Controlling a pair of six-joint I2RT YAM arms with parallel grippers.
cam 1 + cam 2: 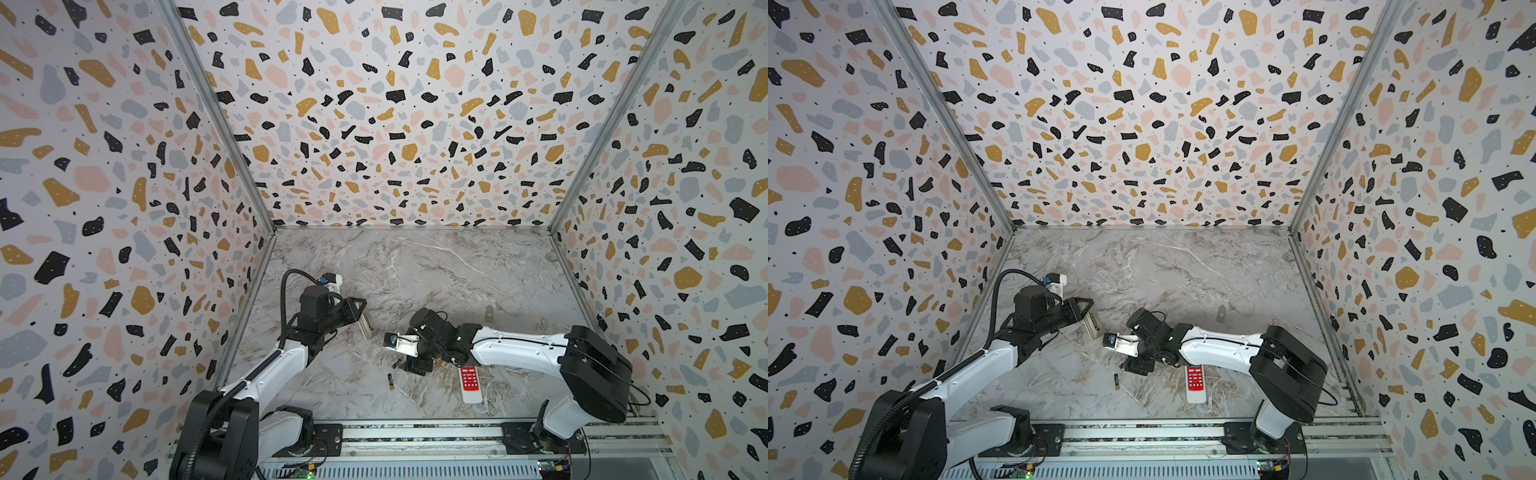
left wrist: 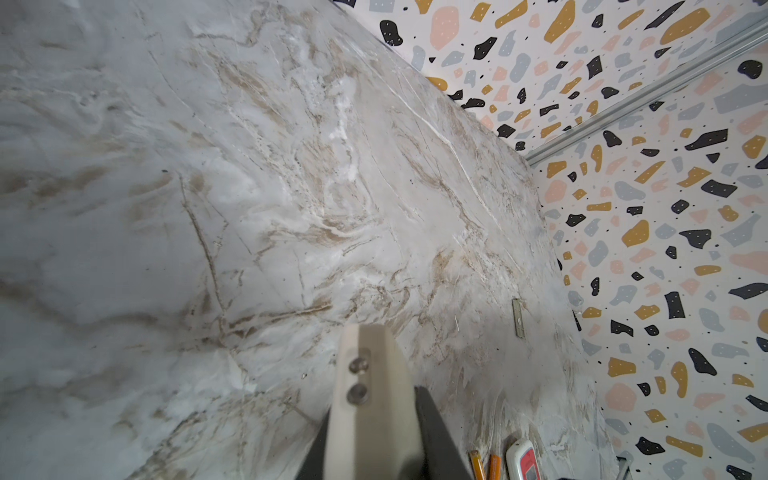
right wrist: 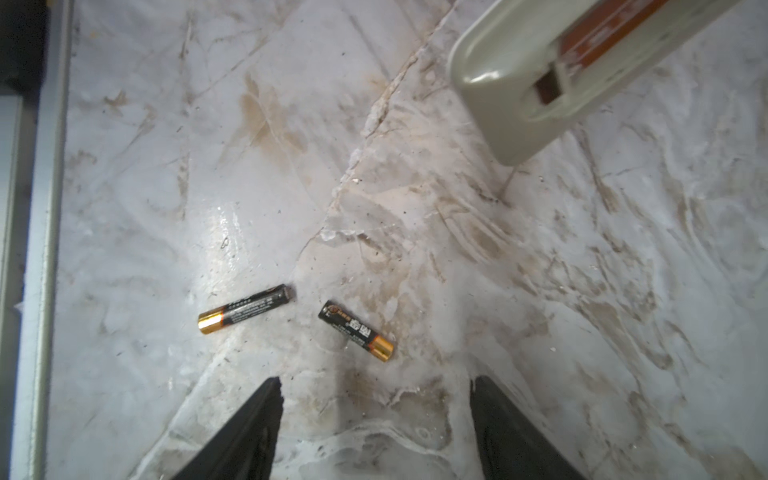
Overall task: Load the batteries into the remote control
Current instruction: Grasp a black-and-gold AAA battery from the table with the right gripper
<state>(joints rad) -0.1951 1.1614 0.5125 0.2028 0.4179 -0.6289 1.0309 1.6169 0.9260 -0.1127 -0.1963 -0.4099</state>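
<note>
Walls with coloured speckles stand on three sides of a marble counter (image 1: 436, 266). On the left, the left fingers (image 1: 354, 308) are closed together on a beige remote (image 1: 366, 325) and hold it tilted, above the counter and not touching it. In the right wrist view the underside of this remote shows an open slot near its end, and a brown-red patch beside the slot is too blurred to read. More to the middle, near the front edge, two black batteries (image 3: 247, 308) with gold ends lie flat on the counter. They are near each other but apart, and they point in different directions. Over them the right fingers (image 3: 249, 432) point down to the counter. They stand wide apart with nothing between them, and one black battery lies just ahead of the gap. To the right of this, two orange batteries (image 2: 478, 463) lie side by side on the counter, just beside a white remote (image 1: 470, 383). It lies flat with its red button field up, and its far end is under the right arm. Farther back and to the right, a small grey cover (image 1: 490, 313) lies alone, well apart from everything else.
</note>
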